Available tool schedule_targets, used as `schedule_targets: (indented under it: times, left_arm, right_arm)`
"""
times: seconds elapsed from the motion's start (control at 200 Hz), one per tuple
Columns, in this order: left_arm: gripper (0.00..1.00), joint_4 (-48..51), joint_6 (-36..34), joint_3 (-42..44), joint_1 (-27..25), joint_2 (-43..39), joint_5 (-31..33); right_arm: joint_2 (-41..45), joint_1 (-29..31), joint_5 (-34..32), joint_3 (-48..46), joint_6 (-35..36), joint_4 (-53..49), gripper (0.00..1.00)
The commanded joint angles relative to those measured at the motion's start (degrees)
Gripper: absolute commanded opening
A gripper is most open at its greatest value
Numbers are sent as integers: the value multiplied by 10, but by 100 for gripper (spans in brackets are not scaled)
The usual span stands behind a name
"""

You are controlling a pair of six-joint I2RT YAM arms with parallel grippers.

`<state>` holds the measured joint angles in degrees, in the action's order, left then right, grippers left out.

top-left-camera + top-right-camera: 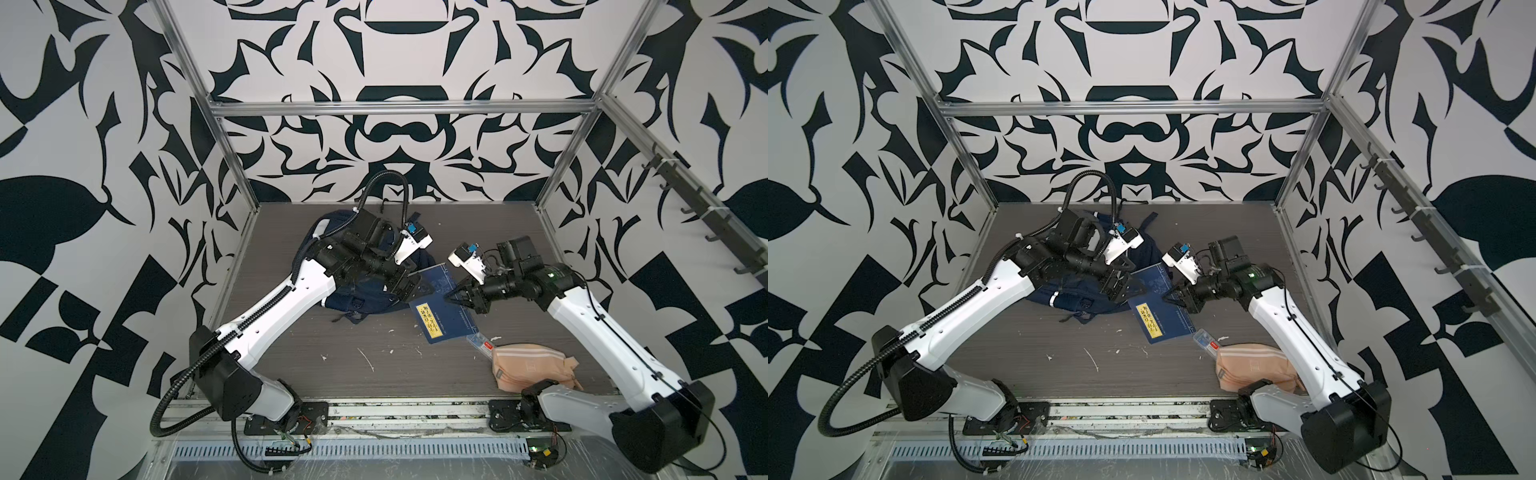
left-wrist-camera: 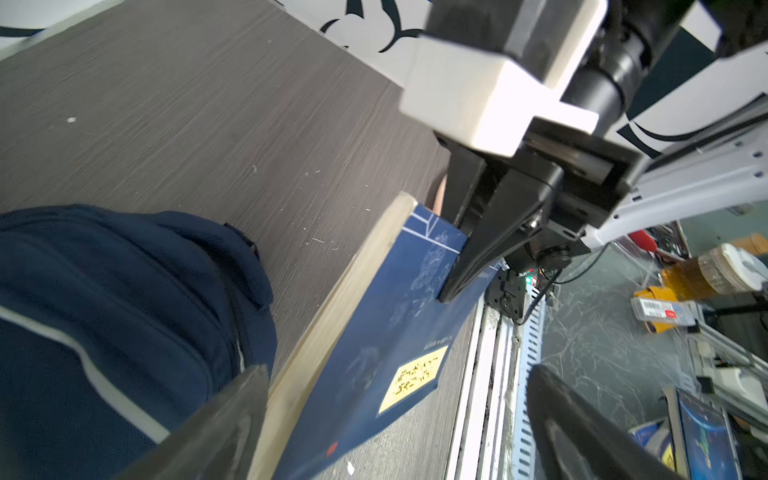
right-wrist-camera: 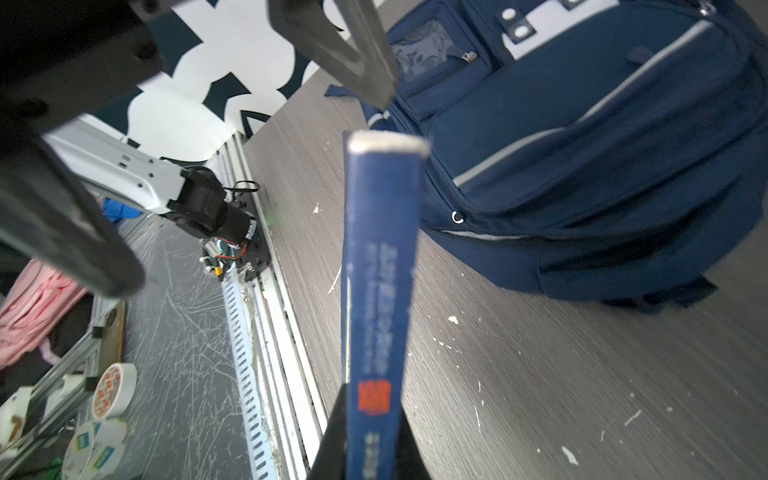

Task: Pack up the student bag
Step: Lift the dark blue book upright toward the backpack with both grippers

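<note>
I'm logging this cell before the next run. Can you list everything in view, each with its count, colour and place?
student bag: one, navy blue with pale stripes, back middle of the table.
book: one, blue with a yellow label, just right of the bag.
clear case: one, see-through with a red label, between the book and the pouch.
pouch: one, peach-pink with stripes, front right.
white scraps: several, white, scattered across the front.
table: one, dark grey wood grain, under everything.
left gripper: one, black, open, at the book's left edge by the bag.
right gripper: one, black, shut on the book.
</note>
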<state>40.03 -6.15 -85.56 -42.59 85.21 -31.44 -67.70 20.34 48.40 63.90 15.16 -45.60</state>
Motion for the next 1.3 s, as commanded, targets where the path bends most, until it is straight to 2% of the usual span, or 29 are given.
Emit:
schedule_targets:
  times: [0.0,0.17,0.32,0.435,0.63,0.83,0.87,0.905,0.995,1.085,1.16,1.2,1.295]
  left_arm:
    - [99,57,-26,-28,3,25,-53]
    - [100,72,-27,-52,3,49,-81]
    - [94,108,-30,-87,3,76,-108]
    - [86,102,-18,-88,3,80,-116]
    - [41,120,-5,-105,2,90,-132]
    - [0,102,18,-71,3,60,-129]
    - [0,90,26,-60,3,51,-127]
    - [0,79,36,-48,5,42,-124]
    - [0,30,67,-22,19,21,-129]
    - [0,-19,102,7,37,-2,-137]
    - [0,-54,134,30,57,-20,-142]
    - [0,-67,147,39,68,-27,-141]
    - [0,-75,167,61,96,-39,-93]
  right_arm:
    - [-8,-1,51,48,63,-44,0]
    - [-22,-1,79,71,61,-37,0]
    - [-20,-1,76,85,80,-34,0]
    - [-18,-1,78,98,79,-26,0]
    - [-20,-2,84,100,60,10,0]
    - [-14,-9,83,89,19,55,0]
    - [-14,-12,80,93,13,56,0]
    - [-13,-13,69,97,4,57,8]
    - [-8,-17,51,99,-22,65,14]
    - [-3,-20,40,95,-55,77,33]
    - [1,-22,29,90,-76,80,55]
    - [5,-25,20,87,-84,85,63]
    - [33,-50,12,56,-130,140,71]
